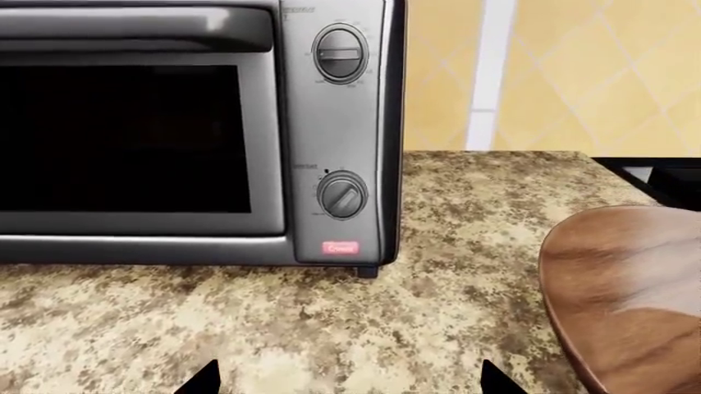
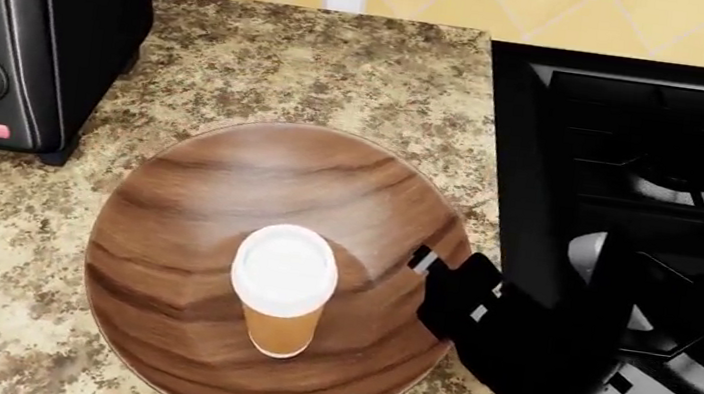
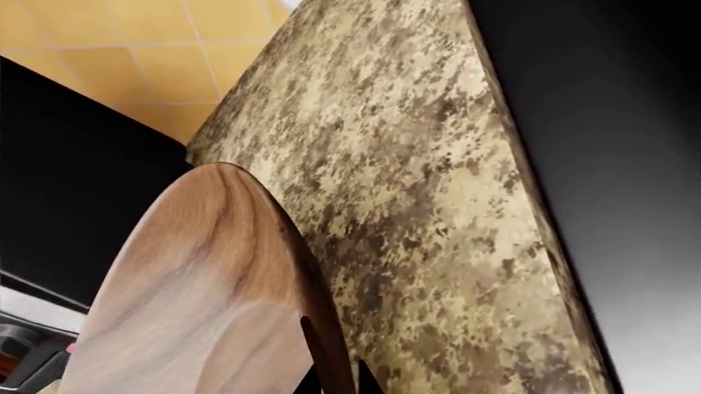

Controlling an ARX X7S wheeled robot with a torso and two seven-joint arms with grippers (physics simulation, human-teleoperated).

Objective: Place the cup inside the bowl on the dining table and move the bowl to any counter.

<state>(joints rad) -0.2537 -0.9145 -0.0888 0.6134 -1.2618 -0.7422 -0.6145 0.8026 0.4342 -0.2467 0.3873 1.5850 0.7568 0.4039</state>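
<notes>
- Now my right gripper pinches the rim of the wooden bowl, which is held above the counter beside the toaster oven.
- Upright inside it stands the cup.
- My left gripper is spread wide, holding nothing.

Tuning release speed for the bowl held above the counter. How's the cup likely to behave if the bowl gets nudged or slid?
Probably tippy: the cup stands upright, tall and narrow, tapering to a small base on the bowl's curved floor. It looks like light paper, so little would hold it down. The smooth wood may let it slide before toppling. The right gripper sits at the rim, so slow moves seem wise.
</notes>
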